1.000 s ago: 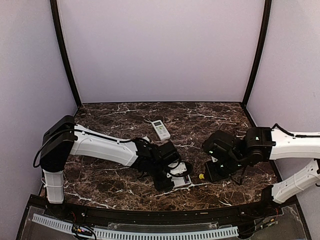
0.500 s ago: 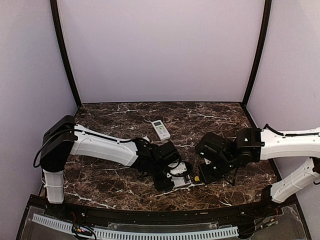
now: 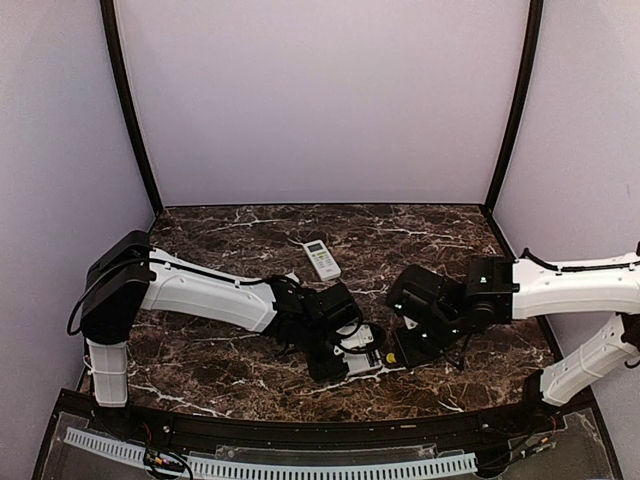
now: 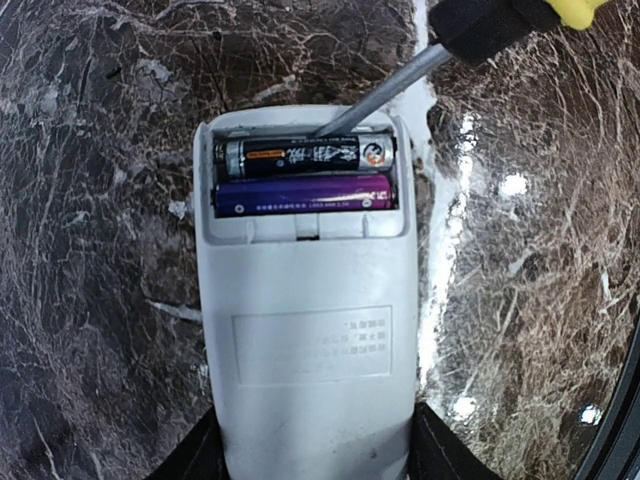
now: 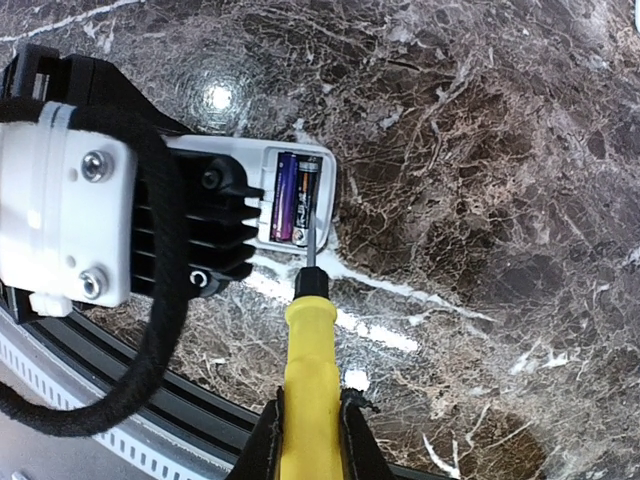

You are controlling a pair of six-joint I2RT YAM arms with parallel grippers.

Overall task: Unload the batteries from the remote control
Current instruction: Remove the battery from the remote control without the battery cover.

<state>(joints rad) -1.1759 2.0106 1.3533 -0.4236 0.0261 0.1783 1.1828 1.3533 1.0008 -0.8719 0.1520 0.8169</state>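
A grey-white remote control [image 4: 310,340] lies back-up on the marble table with its battery compartment uncovered. My left gripper [image 4: 315,460] is shut on its lower end, one finger on each side. Two batteries sit side by side in the compartment, a black one [image 4: 300,155] nearer the end and a purple one [image 4: 300,195]. My right gripper [image 5: 310,440] is shut on a yellow-handled screwdriver [image 5: 310,370]. The screwdriver's metal shaft [image 4: 375,95] reaches the black battery [image 5: 306,200]. In the top view both grippers meet at the remote control [image 3: 362,362] near the table's front edge.
A second white remote [image 3: 321,258] lies face-up farther back at the table's middle. A black rail [image 3: 300,432] runs along the front edge just in front of the held remote. Lilac walls close in the back and both sides.
My right arm has moved left with the screwdriver, bringing its tip to the held remote. The left arm and the remote have not moved.
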